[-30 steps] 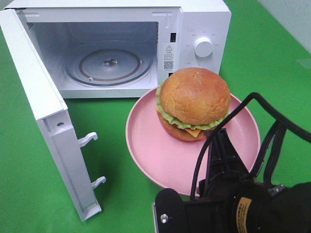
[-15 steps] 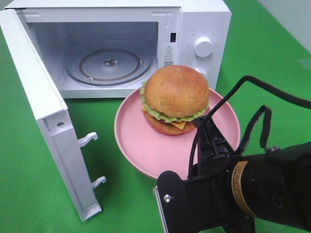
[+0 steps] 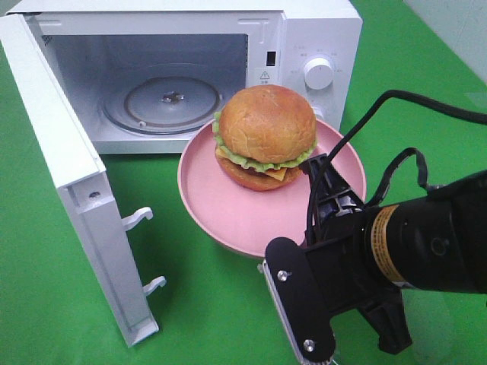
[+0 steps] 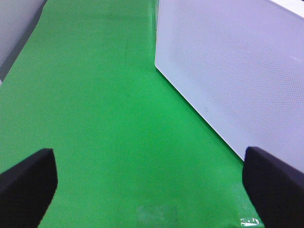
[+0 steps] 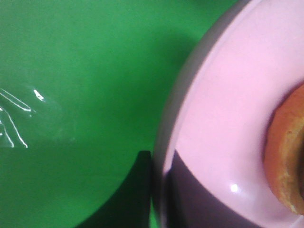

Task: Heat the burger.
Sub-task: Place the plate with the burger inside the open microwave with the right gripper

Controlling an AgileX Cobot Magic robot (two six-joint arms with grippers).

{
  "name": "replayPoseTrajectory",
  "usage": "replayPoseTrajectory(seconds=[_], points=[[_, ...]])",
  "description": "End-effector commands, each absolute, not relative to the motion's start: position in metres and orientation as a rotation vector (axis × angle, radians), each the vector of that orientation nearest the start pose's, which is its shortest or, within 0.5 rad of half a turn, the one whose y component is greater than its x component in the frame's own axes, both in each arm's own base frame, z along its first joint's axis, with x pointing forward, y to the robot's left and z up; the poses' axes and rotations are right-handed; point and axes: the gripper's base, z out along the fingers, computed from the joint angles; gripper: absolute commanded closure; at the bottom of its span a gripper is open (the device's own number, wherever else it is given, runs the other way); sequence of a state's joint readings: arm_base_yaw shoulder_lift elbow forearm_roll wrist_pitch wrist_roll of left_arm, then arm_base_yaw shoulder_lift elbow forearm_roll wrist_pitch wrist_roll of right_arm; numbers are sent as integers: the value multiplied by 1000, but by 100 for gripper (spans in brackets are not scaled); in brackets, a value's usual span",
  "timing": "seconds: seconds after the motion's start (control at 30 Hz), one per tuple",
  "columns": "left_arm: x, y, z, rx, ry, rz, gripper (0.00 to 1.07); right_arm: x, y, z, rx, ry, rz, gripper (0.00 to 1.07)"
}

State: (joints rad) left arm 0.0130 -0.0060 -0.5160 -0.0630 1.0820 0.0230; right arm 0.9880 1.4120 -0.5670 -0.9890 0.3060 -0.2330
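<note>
The burger, with a golden bun, lettuce frill and cheese, sits on a pink plate just in front of the open microwave. My right gripper is shut on the plate's near right rim. The right wrist view shows that rim pinched in the right gripper, with the burger's bun edge beside it. My left gripper is open over bare green cloth beside the microwave's white side wall. It does not show in the exterior high view.
The microwave door swings out to the left, with two latch hooks on its edge. A glass turntable lies in the cavity. A control knob is on the right panel. Green cloth covers the table.
The right gripper has carried the plate and burger left and toward the microwave opening, and the right arm has come further forward. The microwave door has not moved.
</note>
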Motion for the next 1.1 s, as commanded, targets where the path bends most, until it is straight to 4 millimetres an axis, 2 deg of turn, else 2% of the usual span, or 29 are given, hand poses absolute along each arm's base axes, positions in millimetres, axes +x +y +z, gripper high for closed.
replayPoseTrajectory(seconds=[0.03,0.5,0.87,1.1], points=[[-9,-5,281,11,2026,-53,9,158,190,186,-2193,1134,-425,107],[-9,-5,281,11,2026,-53,9,176,175,185,-2287,1001,-464,107],[-9,-5,281,11,2026,-53,9,189,161,184,-2311,989,-460,107],[-9,-5,281,11,2026,-53,9,189,160,184,-2322,979,-442,107]])
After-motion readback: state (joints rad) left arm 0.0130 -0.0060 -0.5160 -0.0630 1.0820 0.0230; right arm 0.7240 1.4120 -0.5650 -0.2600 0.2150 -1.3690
